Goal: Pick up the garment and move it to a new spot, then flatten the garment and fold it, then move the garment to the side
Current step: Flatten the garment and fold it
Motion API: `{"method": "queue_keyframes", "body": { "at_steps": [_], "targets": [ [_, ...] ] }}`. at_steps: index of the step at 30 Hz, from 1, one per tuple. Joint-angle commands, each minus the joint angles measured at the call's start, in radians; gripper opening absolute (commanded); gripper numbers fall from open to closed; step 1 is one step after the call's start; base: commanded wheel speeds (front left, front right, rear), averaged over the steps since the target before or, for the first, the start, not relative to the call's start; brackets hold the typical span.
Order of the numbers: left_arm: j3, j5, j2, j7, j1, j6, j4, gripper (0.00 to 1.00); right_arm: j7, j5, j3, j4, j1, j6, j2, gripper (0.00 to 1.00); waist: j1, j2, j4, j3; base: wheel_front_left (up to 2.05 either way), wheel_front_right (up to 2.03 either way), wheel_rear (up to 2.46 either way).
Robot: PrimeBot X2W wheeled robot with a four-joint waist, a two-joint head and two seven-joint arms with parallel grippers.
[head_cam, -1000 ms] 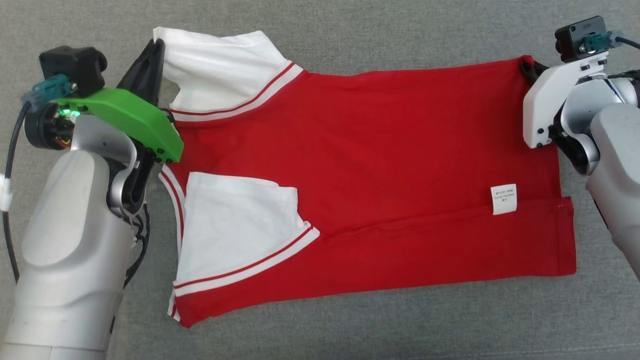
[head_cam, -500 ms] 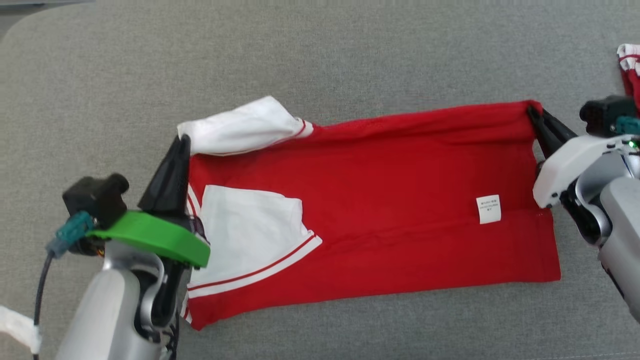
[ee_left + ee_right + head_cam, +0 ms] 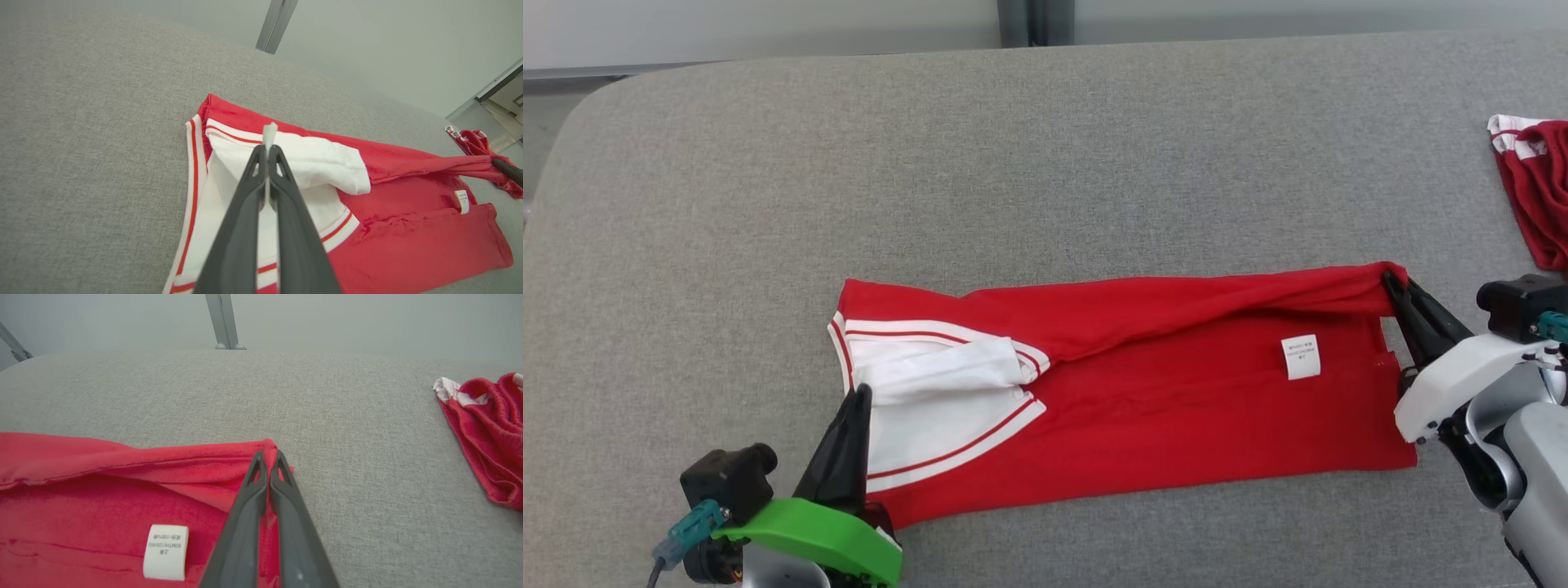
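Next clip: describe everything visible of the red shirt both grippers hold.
The red shirt is soft knit with white sleeves and red-striped white trim, lying on the grey cushion. Its far long edge is lifted and partly folded toward the near side, one sleeve over the other. A white label shows near the hem. The left gripper is shut on sleeve fabric, the right gripper on the far hem corner.

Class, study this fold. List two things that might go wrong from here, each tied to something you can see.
1. The left gripper pinches only a thin sliver of the white sleeve; it may slip free, or bunch the sleeve.
2. The right gripper holds the red shirt by one hem corner, and the folded edge between the grippers runs slanted, so the fold may land skewed.
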Motion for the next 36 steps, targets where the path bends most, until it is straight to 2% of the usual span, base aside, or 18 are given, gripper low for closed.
{"method": "queue_keyframes", "body": {
  "at_steps": [1, 13, 15, 16, 17, 18, 19, 20, 24, 31, 36],
  "targets": [
    [0.000, -0.007, -0.003, -0.009, 0.021, 0.003, 0.011, 0.00, 0.005, -0.013, -0.011, -0.013, 0.026, -0.002, 0.007, 0.00, 0.0000, -0.0001, -0.005, -0.007, 0.00, 0.00, 0.00],
    [-0.005, -0.020, -0.007, -0.041, 0.050, -0.010, 0.141, 0.00, 0.002, -0.079, -0.059, -0.041, 0.130, -0.002, 0.061, 0.00, 0.0000, -0.0001, -0.017, -0.045, 0.00, 0.00, 0.00],
    [-0.005, -0.028, -0.011, -0.044, 0.052, -0.014, 0.163, 0.00, -0.006, -0.092, -0.065, -0.034, 0.144, -0.002, 0.067, 0.16, 0.0000, -0.0001, -0.020, -0.052, 0.00, 0.00, 0.00],
    [-0.006, -0.031, -0.012, -0.050, 0.053, -0.018, 0.173, 0.00, -0.013, -0.099, -0.068, -0.029, 0.152, -0.002, 0.072, 0.31, 0.0000, -0.0001, -0.021, -0.055, 0.00, 0.00, 0.00],
    [-0.004, -0.035, -0.014, -0.054, 0.055, -0.020, 0.181, 0.15, -0.018, -0.104, -0.073, -0.024, 0.157, -0.002, 0.076, 0.45, 0.0000, -0.0001, -0.023, -0.057, 0.00, 0.00, 0.00],
    [-0.004, -0.037, -0.014, -0.060, 0.060, -0.022, 0.187, 0.53, -0.028, -0.110, -0.083, -0.019, 0.163, -0.002, 0.082, 0.89, 0.0000, -0.0001, -0.025, -0.060, 0.00, 0.00, 0.00],
    [-0.002, -0.043, -0.016, -0.064, 0.065, -0.024, 0.191, 0.87, -0.036, -0.115, -0.088, -0.016, 0.168, -0.002, 0.087, 1.00, 0.0000, -0.0001, -0.026, -0.062, 0.00, 0.00, 0.00],
    [0.001, -0.046, -0.015, -0.070, 0.072, -0.027, 0.194, 1.00, -0.048, -0.124, -0.093, -0.016, 0.174, -0.002, 0.092, 1.00, 0.0000, -0.0001, -0.028, -0.064, 0.00, 0.00, 0.00],
    [0.018, -0.060, -0.011, -0.093, 0.100, -0.029, 0.182, 1.00, -0.085, -0.157, -0.114, -0.020, 0.207, -0.002, 0.098, 1.00, 0.0000, -0.0001, -0.035, -0.072, 0.00, 0.00, 0.00],
    [0.054, -0.052, -0.002, -0.142, 0.142, 0.004, 0.097, 1.00, -0.108, -0.143, -0.200, -0.007, 0.304, -0.002, 0.097, 1.00, 0.0000, -0.0001, -0.026, -0.093, 0.00, 0.00, 0.00],
    [0.055, -0.021, 0.009, -0.152, 0.127, 0.024, 0.077, 1.00, -0.111, -0.131, -0.264, -0.038, 0.308, -0.002, 0.112, 1.00, 0.0000, -0.0001, -0.022, -0.106, 0.00, 0.00, 0.00]
  ]
}}
